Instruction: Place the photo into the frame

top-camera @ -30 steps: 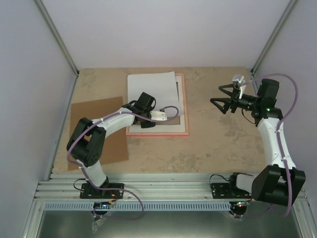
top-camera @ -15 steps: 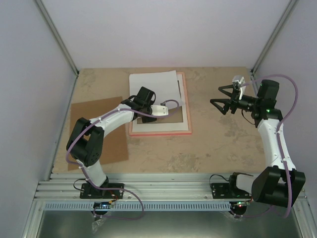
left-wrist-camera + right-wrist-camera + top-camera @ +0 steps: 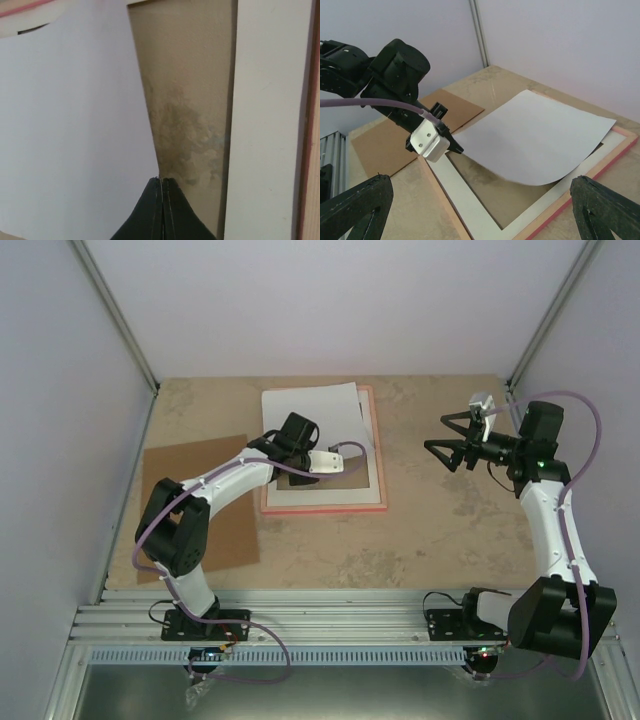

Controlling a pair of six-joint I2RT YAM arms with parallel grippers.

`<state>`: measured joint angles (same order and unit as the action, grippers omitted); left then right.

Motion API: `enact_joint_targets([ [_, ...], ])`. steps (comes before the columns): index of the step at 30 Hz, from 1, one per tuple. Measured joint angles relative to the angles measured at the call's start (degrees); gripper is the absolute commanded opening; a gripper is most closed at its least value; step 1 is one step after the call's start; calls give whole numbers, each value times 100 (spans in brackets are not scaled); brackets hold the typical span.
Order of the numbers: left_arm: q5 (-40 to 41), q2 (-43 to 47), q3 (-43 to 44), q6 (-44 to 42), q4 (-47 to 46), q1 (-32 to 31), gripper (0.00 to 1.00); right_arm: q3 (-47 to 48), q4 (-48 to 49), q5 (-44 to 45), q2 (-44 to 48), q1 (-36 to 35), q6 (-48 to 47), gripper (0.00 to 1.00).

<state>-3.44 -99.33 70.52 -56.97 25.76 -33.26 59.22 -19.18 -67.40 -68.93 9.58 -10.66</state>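
Observation:
The photo [image 3: 310, 415] lies white side up, slanted over the upper left of the pink frame [image 3: 378, 455], and its side toward the right arm curls up off the frame's white mat [image 3: 470, 200]. My left gripper [image 3: 343, 466] is shut, its tip [image 3: 162, 179] raised above the frame's opening and holding the photo by a corner. The printed side of the photo is hidden. Off to the right of the frame, my right gripper [image 3: 437, 432] hovers open and empty, facing the frame [image 3: 600, 165].
A plain brown board [image 3: 195, 500] lies flat on the table left of the frame, partly under the left arm. The table [image 3: 440, 530] has walls on three sides, with metal posts at the back corners. Bare tabletop [image 3: 190, 100] shows through the frame's opening.
The left gripper has moved up, and the photo and the frame have both shifted a little to the right. The right arm has not moved.

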Motion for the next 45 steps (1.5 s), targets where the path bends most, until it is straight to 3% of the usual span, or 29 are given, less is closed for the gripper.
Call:
enact_joint_targets([
  [23,15,0,-205,-22,-2,-262,0,-7,13,-13,59,4,4,98],
  [40,586,-247,-205,20,-168,-286,0,-11,35,-17,61,26,24,98],
  [45,638,-293,-205,44,-166,-286,18,-17,37,-20,61,26,26,98],
])
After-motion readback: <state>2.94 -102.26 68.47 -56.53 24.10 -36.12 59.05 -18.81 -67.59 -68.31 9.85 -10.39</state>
